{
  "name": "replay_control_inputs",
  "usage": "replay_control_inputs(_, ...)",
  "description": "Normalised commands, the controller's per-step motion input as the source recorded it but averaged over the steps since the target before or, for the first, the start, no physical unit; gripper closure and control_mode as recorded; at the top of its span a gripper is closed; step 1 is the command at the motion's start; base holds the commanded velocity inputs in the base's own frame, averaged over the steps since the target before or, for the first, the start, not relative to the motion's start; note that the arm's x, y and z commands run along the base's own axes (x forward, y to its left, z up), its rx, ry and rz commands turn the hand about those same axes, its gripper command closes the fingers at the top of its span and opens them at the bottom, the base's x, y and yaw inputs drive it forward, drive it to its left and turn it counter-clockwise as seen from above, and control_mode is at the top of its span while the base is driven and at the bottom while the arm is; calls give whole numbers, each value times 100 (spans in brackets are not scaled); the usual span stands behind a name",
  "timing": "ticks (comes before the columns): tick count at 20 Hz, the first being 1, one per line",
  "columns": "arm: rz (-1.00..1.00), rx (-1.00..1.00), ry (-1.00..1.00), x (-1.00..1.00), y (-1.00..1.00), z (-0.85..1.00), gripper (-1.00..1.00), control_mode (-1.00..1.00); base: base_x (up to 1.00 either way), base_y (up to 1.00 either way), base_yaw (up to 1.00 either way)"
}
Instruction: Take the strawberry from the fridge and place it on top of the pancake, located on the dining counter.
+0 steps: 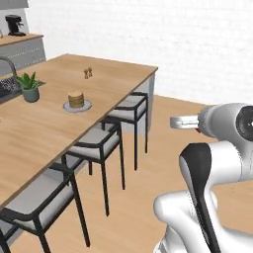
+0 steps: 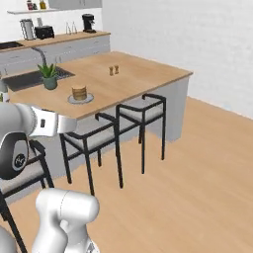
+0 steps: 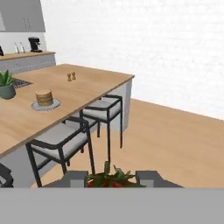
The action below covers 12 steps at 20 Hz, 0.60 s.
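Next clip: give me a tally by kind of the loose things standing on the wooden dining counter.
pancake stack: 1
grey plate under it: 1
potted plant: 1
small shakers: 2
Total on the dining counter: 5

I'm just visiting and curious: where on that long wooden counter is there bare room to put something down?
Broad bare wood lies on the counter between the pancake and the shakers, and beyond the shakers toward the far corner. It is tighter around the plant and sink, close beside the pancake's plate.
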Motion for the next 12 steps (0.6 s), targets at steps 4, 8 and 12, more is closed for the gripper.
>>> replay_control_inputs(4,0,0,0,0,0,0,100,100,95,-47,61)
replay_control_inputs(8,0,0,0,0,0,0,100,100,50,-38,68)
replay_control_inputs(12,0,0,0,0,0,0,100,100,10,-14,81)
